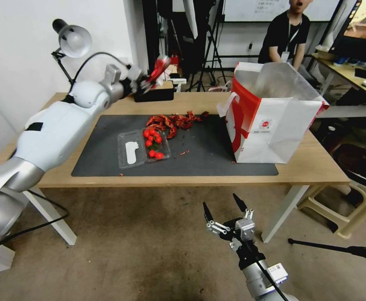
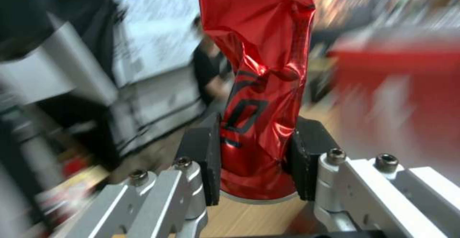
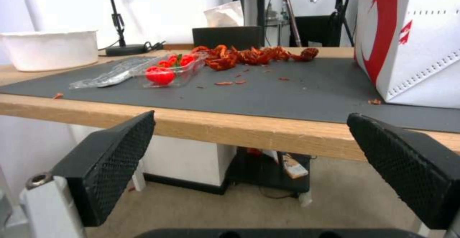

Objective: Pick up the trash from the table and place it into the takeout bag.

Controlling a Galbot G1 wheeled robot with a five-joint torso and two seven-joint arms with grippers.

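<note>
Left tool (image 1: pixel 149 80), clamped on a crushed red can (image 2: pixel 258 87) above the surface's far edge; takeout bag (image 1: pixel 275 125) at its 4 o'clock; right tool (image 1: pixel 227 209) parked low, spread apart.

red-and-white takeout bag (image 1: pixel 270 125), dark grey mat (image 1: pixel 208 154)

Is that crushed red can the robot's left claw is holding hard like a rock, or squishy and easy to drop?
Probably squishy: the crushed red can is dented and creased between the left claw's pads. It looks light, probably empty, held high above the table. Its shiny skin might be slippery, though the pads grip both sides.
</note>
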